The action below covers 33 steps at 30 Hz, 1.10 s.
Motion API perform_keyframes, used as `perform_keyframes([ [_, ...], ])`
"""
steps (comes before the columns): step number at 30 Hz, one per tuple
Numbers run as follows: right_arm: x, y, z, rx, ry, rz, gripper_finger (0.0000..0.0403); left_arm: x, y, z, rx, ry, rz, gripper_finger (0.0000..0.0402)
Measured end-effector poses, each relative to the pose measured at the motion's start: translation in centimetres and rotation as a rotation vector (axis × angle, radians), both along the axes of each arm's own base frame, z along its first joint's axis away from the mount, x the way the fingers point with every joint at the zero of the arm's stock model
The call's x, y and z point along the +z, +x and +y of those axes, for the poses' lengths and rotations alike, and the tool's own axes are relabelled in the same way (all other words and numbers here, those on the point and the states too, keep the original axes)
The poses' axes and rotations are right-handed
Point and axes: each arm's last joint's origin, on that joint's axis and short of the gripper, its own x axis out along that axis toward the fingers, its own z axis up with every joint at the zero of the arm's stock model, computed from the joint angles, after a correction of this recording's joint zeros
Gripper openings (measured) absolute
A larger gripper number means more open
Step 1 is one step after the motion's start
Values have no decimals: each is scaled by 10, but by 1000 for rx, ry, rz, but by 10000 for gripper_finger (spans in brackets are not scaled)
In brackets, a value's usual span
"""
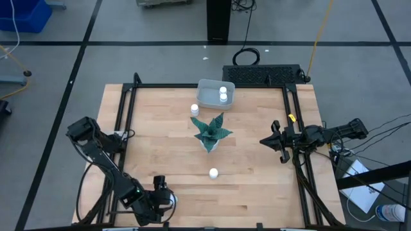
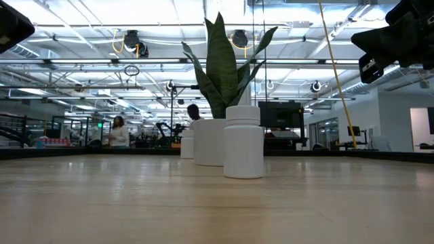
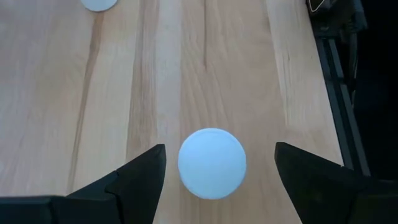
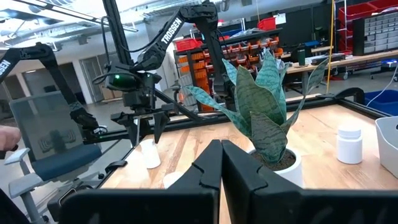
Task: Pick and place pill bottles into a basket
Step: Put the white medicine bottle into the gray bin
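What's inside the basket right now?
The basket holds two pill bottles, white caps up, at its right end. Its floor beneath them is covered; the rest looks bare.

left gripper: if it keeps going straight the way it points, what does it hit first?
Likely the pill bottle: the left gripper points down at the table, open fingers either side of its white cap. How far above it hangs is unclear.

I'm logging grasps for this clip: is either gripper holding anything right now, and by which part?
Nothing is held. The left gripper hangs open above a pill bottle, jaws on either side of its cap without touching. The right gripper is shut on nothing.
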Motion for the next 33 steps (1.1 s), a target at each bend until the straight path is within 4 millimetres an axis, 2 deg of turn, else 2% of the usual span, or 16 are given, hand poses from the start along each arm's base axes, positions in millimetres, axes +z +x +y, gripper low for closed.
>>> perform_keyframes([
  [18, 0, 0, 0, 0, 0, 0, 0, -7, 5, 3, 29, -8, 43, 301],
  [30, 0, 0, 0, 0, 0, 0, 0, -7, 7, 5, 38, -12, 42, 178],
  [33, 0, 0, 0, 0, 0, 0, 0, -7, 8, 6, 25, 1, 40, 165],
])
